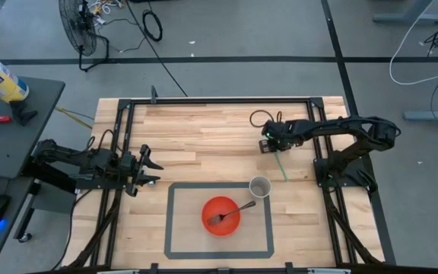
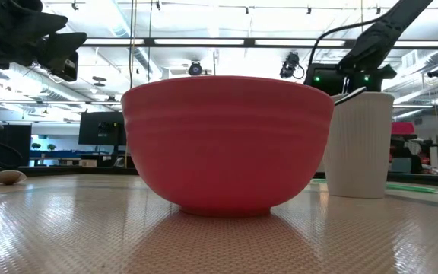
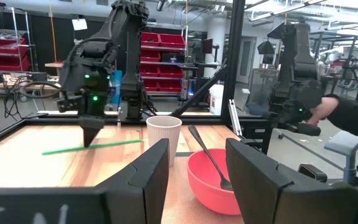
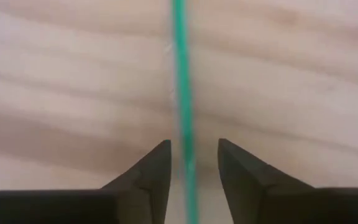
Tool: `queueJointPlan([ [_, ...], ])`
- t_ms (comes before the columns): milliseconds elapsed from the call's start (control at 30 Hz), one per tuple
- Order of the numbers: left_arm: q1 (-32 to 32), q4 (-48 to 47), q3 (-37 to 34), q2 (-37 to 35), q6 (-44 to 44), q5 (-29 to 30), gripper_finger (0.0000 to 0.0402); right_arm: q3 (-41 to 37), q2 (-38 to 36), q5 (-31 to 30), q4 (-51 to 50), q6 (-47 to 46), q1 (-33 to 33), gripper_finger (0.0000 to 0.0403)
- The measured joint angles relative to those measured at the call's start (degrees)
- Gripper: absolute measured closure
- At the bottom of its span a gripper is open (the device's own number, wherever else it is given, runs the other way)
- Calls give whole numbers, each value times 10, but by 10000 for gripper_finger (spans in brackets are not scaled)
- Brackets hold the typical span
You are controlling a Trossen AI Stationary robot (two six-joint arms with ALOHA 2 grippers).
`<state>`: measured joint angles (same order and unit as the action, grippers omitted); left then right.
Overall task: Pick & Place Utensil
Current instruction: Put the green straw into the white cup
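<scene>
A: From the high view, what is already done?

B: A dark metal fork (image 1: 230, 214) lies in the round red plastic bowl (image 1: 220, 216), inside the grey taped rectangle (image 1: 168, 221) on the pale wooden surface (image 1: 204, 137). A thin green plastic straw (image 1: 281, 165) lies flat, outside the white ribbed paper cup (image 1: 259, 186). The right gripper (image 1: 268, 144) sits over the straw's middle. I judge the fork part finished and the straw left to do.

A: And the low view?

B: The red bowl (image 2: 226, 144) fills the middle, the white cup (image 2: 358, 144) stands beside it, and the straw (image 2: 413, 187) lies on the surface behind the cup.

A: The left wrist view?

B: The left arm's own fingers (image 3: 148, 180) stand partly open with nothing between them; the left gripper (image 1: 144, 167) waits off the mat's corner. Beyond those fingers are the bowl (image 3: 213, 183) with the fork (image 3: 211, 160) leaning in it, the cup (image 3: 164, 138), and the right gripper (image 3: 92, 132) tip-down over the straw (image 3: 92, 147).

A: The right wrist view?

B: The straw (image 4: 180, 74) runs straight between the right fingers (image 4: 151, 174), which are apart, one either side, not visibly pinching it. So the grasp appears not yet made; lifting and placing remain.
</scene>
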<state>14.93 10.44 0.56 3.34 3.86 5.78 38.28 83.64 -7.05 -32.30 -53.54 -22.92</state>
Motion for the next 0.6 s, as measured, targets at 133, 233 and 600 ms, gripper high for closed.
queueJointPlan([
  [133, 0, 0, 0, 0, 0, 0, 239, 0, 0, 1, 0, 16, -19, 296],
  [233, 0, 0, 0, 0, 0, 0, 239, 0, 0, 5, 0, 22, -14, 309],
  [600, 0, 0, 0, 0, 0, 0, 239, 0, 0, 5, 12, 20, 13, 312],
])
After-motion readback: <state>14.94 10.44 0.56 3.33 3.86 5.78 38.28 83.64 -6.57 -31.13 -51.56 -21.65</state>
